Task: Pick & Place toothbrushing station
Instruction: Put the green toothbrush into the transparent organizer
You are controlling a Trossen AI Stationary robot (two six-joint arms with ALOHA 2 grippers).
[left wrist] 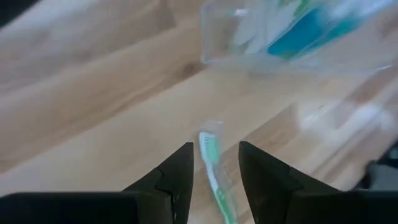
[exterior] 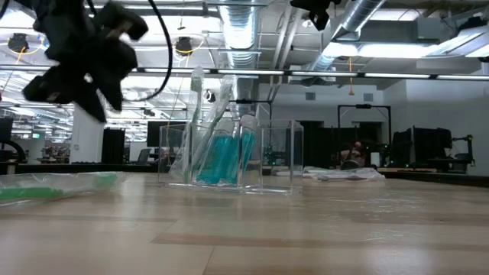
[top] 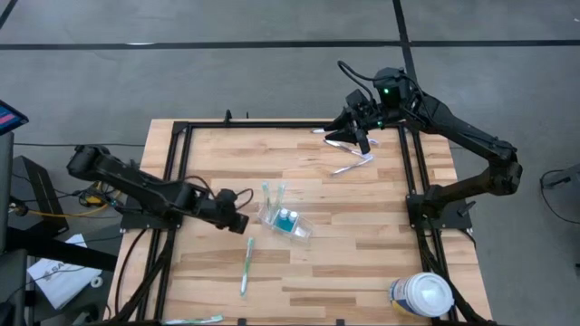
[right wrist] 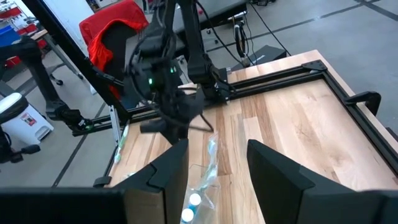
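While its fingers stand apart over a green toothbrush (left wrist: 214,171), the left hand (left wrist: 216,163) hovers just short of the toothbrushing station (top: 286,220), likely lining up a pickup; right hand (right wrist: 217,163) waits, parted.

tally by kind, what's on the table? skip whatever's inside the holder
Clear holder: 1
White-lidded tub: 1
Green toothbrushes, loose: 2
Pale toothbrushes, loose: 3
Total: 7
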